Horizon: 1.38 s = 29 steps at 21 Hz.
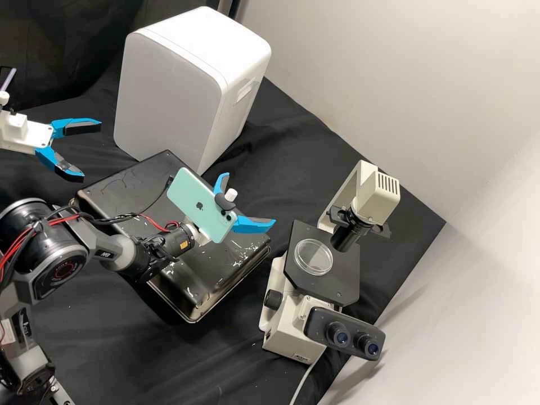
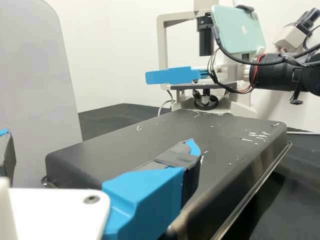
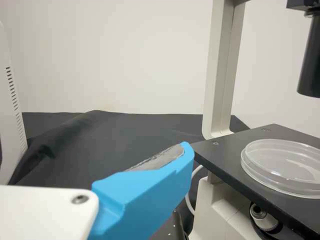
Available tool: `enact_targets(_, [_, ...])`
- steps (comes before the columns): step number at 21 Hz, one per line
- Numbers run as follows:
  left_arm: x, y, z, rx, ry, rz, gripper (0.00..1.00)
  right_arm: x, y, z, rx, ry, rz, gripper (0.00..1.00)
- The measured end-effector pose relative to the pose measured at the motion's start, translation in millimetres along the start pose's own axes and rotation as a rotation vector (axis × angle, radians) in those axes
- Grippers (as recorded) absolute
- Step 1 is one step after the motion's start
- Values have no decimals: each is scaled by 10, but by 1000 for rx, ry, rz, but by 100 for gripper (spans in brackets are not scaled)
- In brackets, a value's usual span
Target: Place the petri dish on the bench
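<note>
The clear petri dish (image 1: 314,256) lies flat on the black stage of the microscope (image 1: 323,270); in the right wrist view the petri dish (image 3: 285,165) rests on the stage just past my own blue finger (image 3: 150,185). My right gripper (image 1: 247,199) hangs open and empty above the dark box, a short way left of the stage. My left gripper (image 1: 90,149) is open and empty at the far left of the bench, well away from the dish. One of its blue fingers (image 2: 155,195) shows in front of the dark box (image 2: 200,140).
A tall white appliance (image 1: 185,84) stands at the back. A scuffed dark box on a metal tray (image 1: 185,247) sits mid-bench under the right arm. The microscope's eyepieces (image 1: 349,337) face the front edge. Black cloth (image 1: 140,349) covers the bench; a white wall (image 1: 422,84) bounds the right.
</note>
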Motion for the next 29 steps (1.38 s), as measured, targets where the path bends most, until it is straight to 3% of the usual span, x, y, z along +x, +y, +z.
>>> enact_targets(10, [0,0,0,0,0,0,100,0,3,-3,0,3,3,100])
enact_targets(14, [0,0,0,0,0,0,100,-38,52,109,2,-35,17,100])
enact_targets(17, [1,-3,-1,-1,0,-1,100,-104,141,216,17,-75,46,100])
enact_targets(20, [1,-4,-2,-1,0,-2,100,-147,248,288,40,-94,85,100])
enact_targets(29, [1,-4,-2,-1,0,-2,100,-192,499,484,15,-129,163,100])
